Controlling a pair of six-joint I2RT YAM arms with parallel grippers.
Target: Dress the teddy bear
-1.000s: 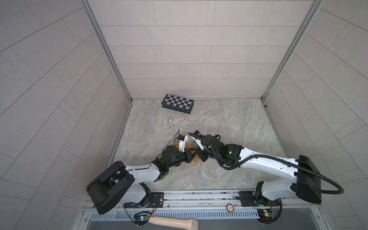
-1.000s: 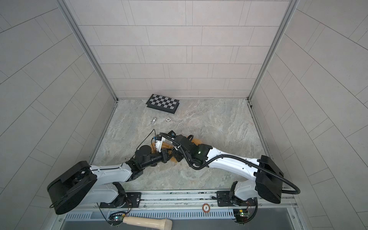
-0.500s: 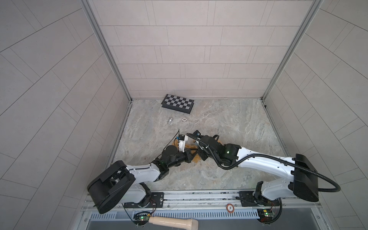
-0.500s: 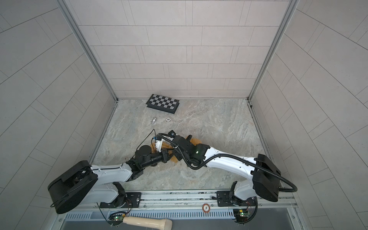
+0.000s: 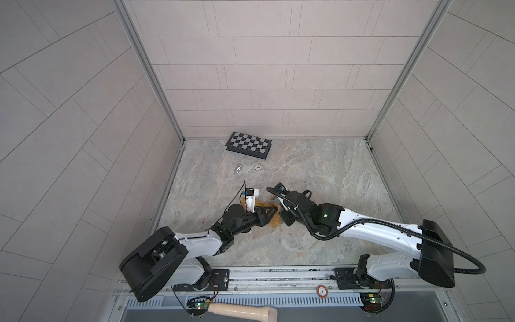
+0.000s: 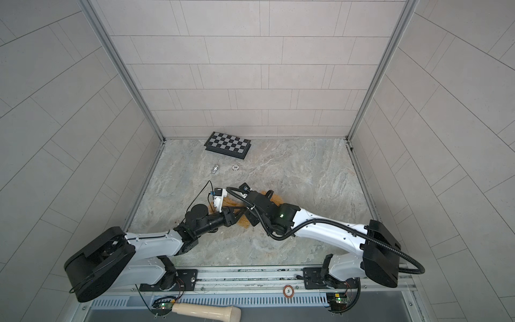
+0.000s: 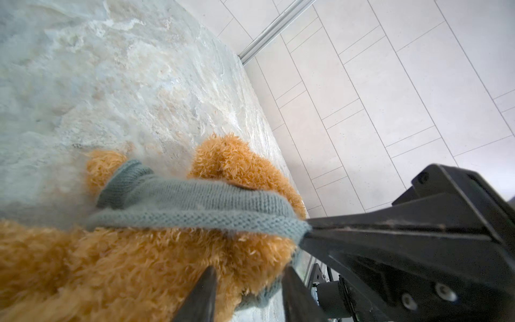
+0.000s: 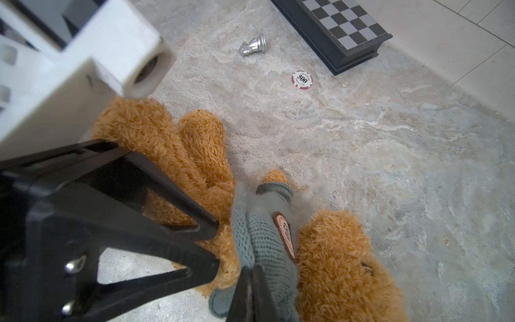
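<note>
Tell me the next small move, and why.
Probably draw the right gripper, shut on the sweater hem, further down the teddy bear: the knit sits bunched high across bare torso fur, and the left gripper stands open over the fur.
</note>
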